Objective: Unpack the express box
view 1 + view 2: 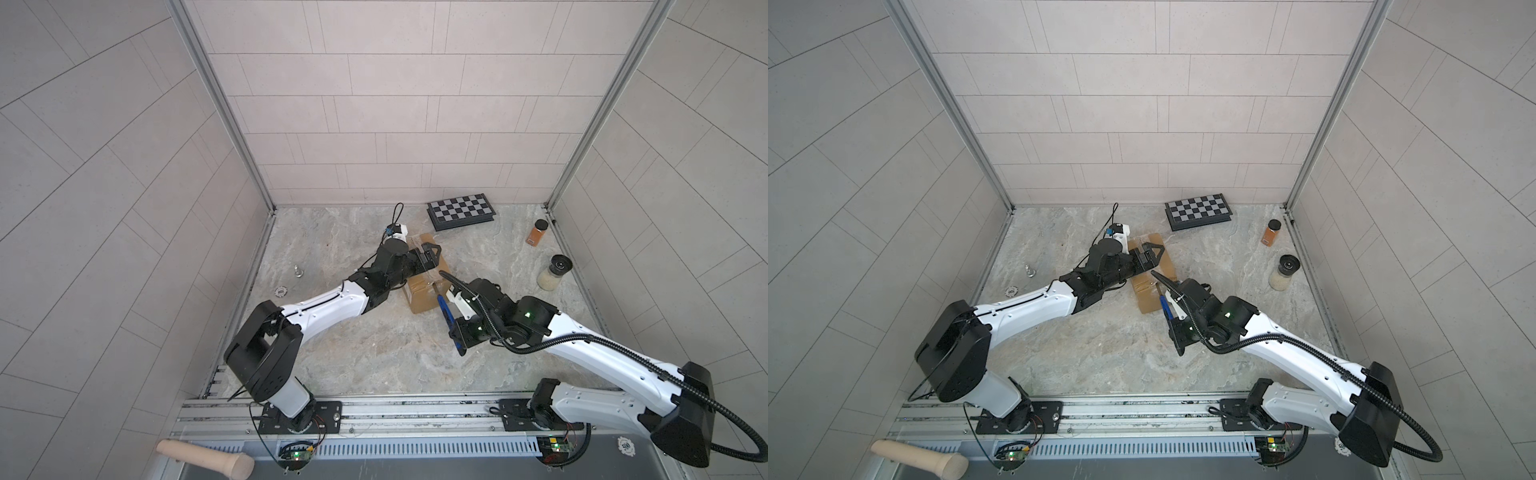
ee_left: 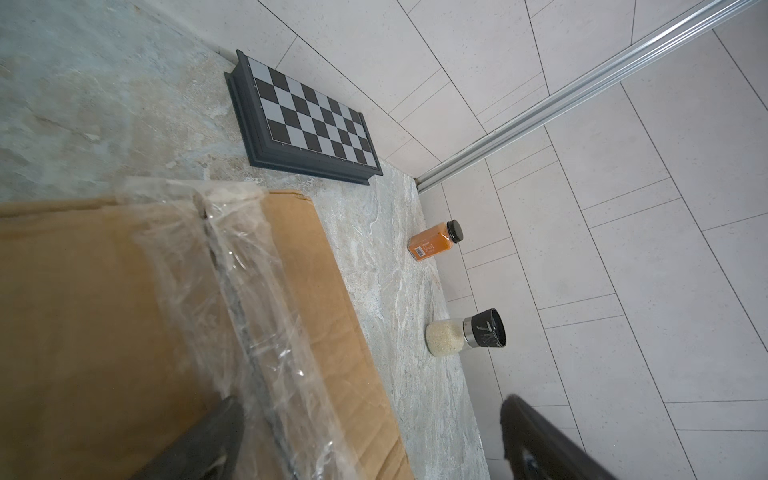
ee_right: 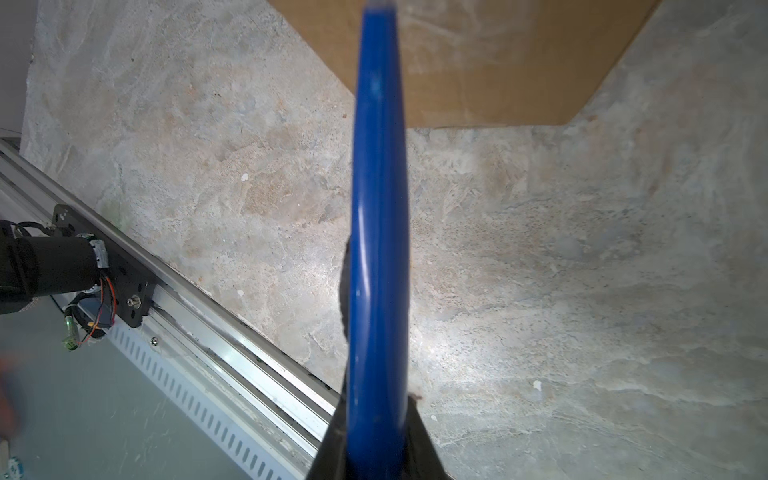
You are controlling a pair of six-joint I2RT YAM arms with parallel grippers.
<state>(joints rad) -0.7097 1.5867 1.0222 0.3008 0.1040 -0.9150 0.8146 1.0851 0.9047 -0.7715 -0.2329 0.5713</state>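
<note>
The express box, a brown carton with crinkled clear tape along its flap seam, lies mid-table in both top views. My left gripper is open above the box's far end. In the left wrist view one dark finger is over the cardboard beside the tape, the other beyond the box's edge. My right gripper is shut on a blue tool at the box's near right corner. The tool's tip points at the box; whether it touches is hidden.
A black-and-white checkered case lies by the back wall. An orange spice jar and a grinder of white grains stand along the right wall. A small metal piece and a white disc lie left. The aluminium rail runs along the front.
</note>
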